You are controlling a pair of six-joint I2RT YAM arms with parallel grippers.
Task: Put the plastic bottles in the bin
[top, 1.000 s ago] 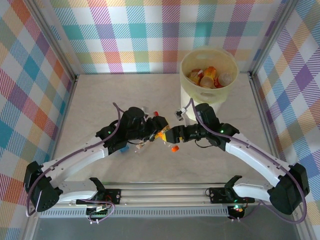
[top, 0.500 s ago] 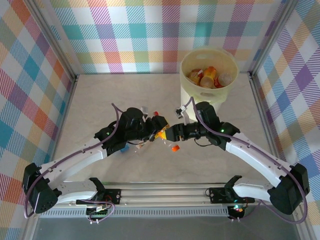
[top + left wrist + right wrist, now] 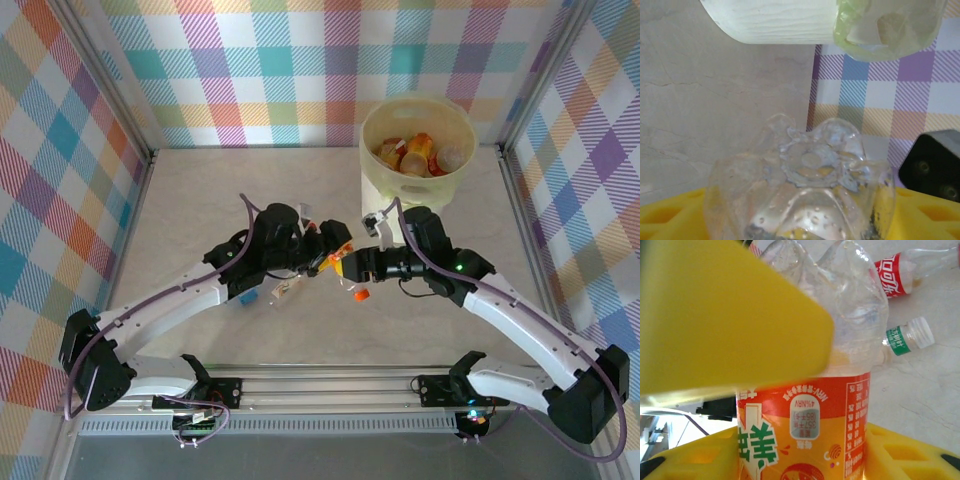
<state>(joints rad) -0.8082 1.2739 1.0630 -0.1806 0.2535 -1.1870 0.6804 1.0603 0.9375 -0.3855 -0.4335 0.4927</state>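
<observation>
Clenching the orange-labelled bottle (image 3: 805,420), the right gripper (image 3: 348,266); long axis side to side, base leftward.

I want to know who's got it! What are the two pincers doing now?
Left pincer: either side of the orange-label bottle; grip cannot be told.
Right pincer: shut on that bottle.
</observation>
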